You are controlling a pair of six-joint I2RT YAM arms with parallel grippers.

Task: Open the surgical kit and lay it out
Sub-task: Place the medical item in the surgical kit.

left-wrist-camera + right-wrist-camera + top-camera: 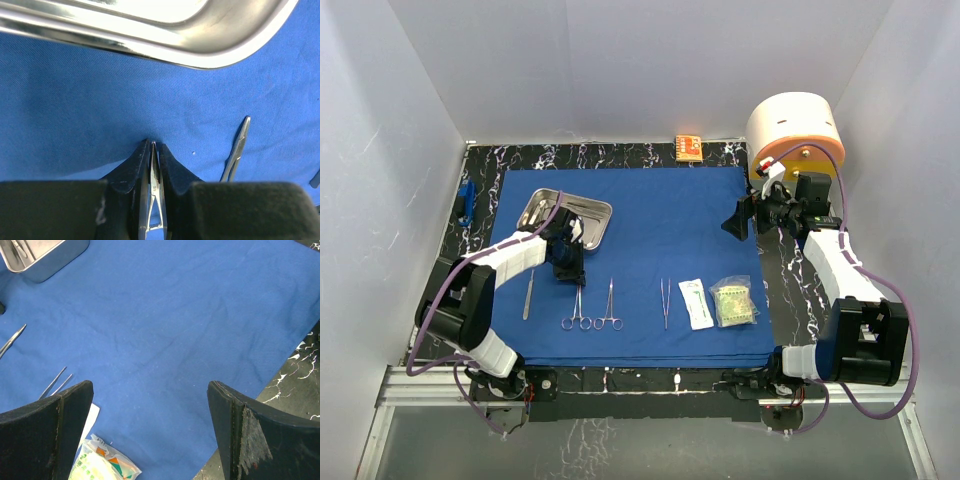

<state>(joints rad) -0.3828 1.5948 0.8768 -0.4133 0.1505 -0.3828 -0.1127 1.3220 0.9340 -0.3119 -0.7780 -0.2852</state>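
The blue drape [660, 210] lies spread flat, with the steel tray [582, 212] on its far left part. My left gripper [567, 266] sits just in front of the tray [200, 50], shut on a ring-handled forceps [152, 182] whose rings [576, 321] point toward the near edge. A second forceps [610, 305] lies beside it to the right. Tweezers [529, 295], a white packet [696, 303] and a green packet [734, 303] lie in a row. My right gripper [150, 387] hangs open over the drape's right edge, holding nothing.
A big cream-and-orange cylinder [795, 135] stands at the back right, close behind the right arm. A small orange box [689, 147] sits at the back edge. A blue object [467, 205] lies left of the drape. Black marbled table [300, 365] borders the cloth.
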